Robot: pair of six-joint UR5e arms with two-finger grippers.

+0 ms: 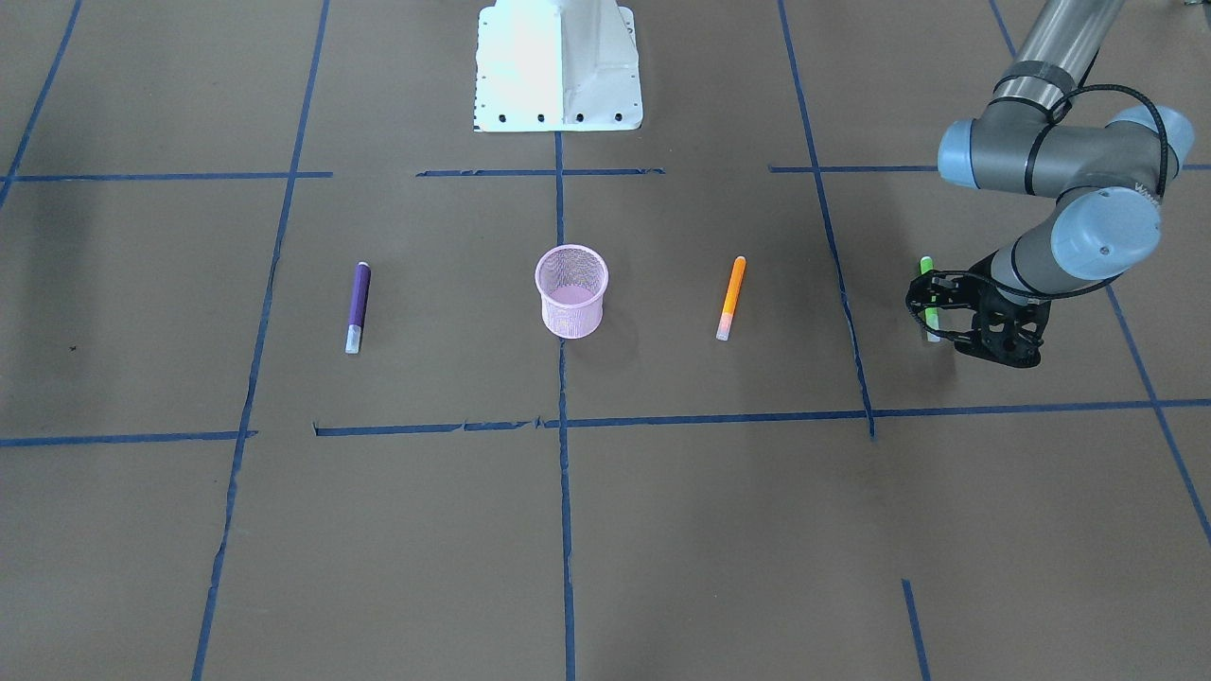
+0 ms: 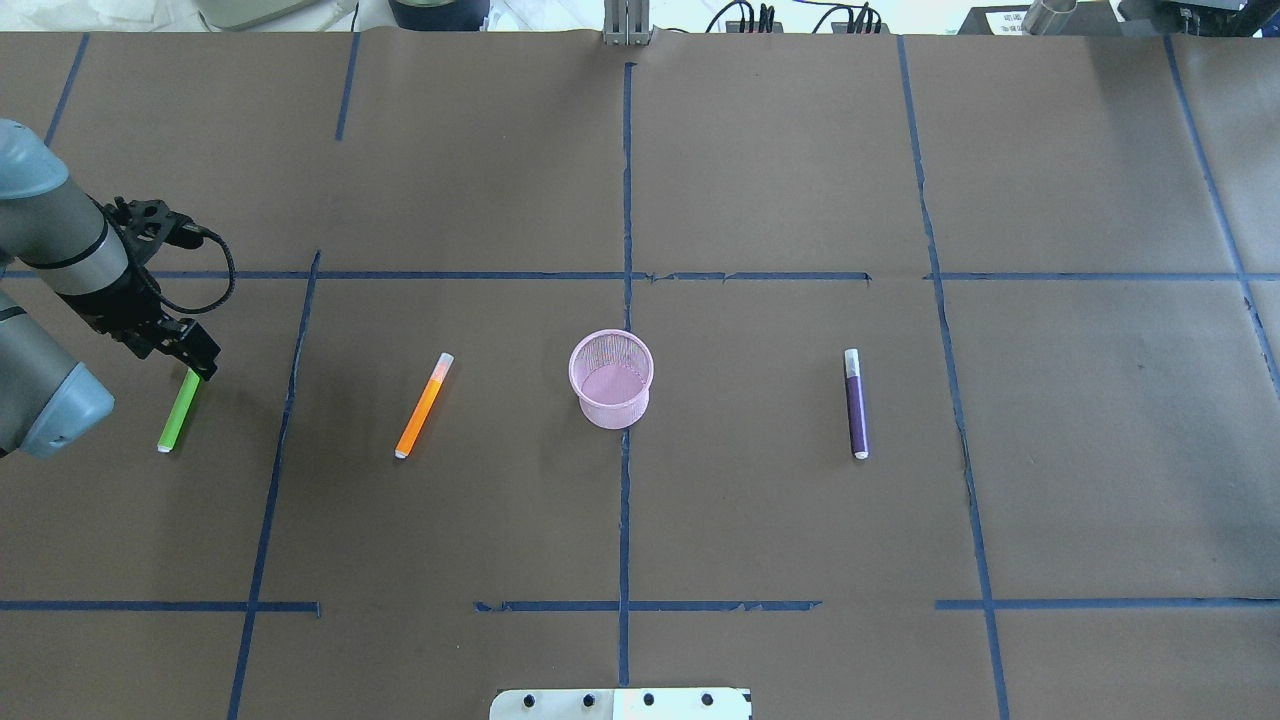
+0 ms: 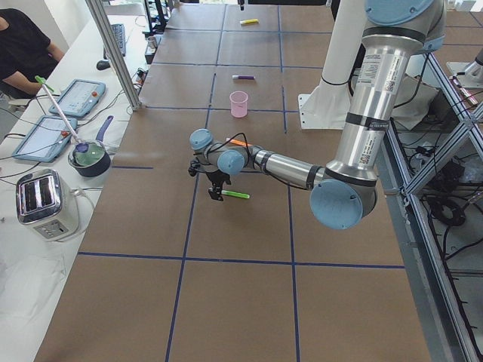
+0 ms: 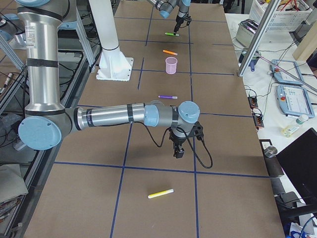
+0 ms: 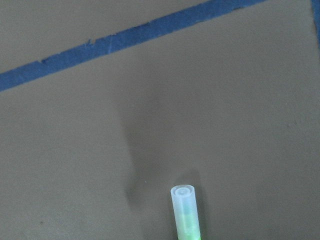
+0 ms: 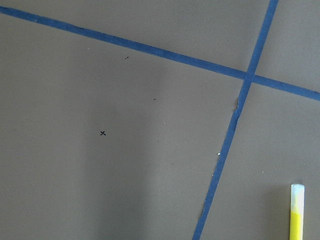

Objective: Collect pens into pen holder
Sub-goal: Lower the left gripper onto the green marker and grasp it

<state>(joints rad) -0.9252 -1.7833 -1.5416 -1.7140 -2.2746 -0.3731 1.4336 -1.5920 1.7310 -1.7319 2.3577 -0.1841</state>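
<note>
The pink mesh pen holder [image 1: 571,290] [image 2: 611,378] stands upright at the table's middle. An orange pen [image 2: 424,405] lies to its left in the overhead view and a purple pen [image 2: 856,404] to its right. A green pen [image 2: 179,412] [image 5: 186,215] lies flat at the far left. My left gripper [image 2: 198,362] [image 1: 932,317] hovers over its capped end and looks open around it. A yellow pen [image 4: 161,193] [image 6: 297,212] lies near the table's right end. My right gripper [image 4: 178,148] hangs above the table short of it; I cannot tell whether it is open.
The white robot base [image 1: 558,66] stands at the robot's edge of the table. Blue tape lines cross the brown surface. A side bench with a toaster [image 3: 41,202] and tablets runs along the operators' side, where a person [image 3: 23,45] sits.
</note>
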